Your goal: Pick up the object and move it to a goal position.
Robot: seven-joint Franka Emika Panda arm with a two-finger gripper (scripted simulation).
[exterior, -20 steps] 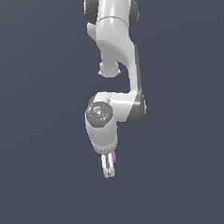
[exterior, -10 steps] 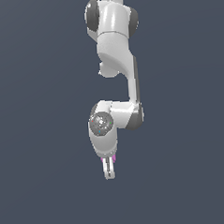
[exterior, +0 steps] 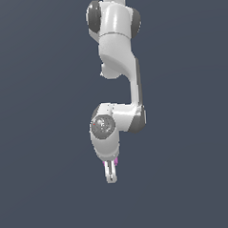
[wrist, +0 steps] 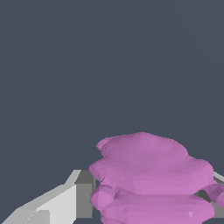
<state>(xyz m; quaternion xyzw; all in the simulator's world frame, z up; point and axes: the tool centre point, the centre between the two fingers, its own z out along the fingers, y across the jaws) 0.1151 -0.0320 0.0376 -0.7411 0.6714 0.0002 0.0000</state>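
Magenta-pink ridged blob (wrist: 151,177) held in the gripper (exterior: 110,176)

The white fingers (wrist: 57,203) are clamped on it, below the downward-hanging arm (exterior: 118,63).

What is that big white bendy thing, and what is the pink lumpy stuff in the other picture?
The white bendy thing is a robot arm, drawn by a computer, not a real photo. It has joints like your elbow. At its lower end sits a gripper, a two-fingered pincer.

One picture comes from a camera standing away from the arm, so you see the whole arm against a plain dark grey background. The other comes from a camera on the robot's wrist, looking down along the fingers.

The small magenta-pink lumpy blob looks huge there only because the wrist camera is very close. From far away it is just a tiny pink speck beside the gripper. A grey-white finger sits right next to it, so the gripper seems to be holding it.
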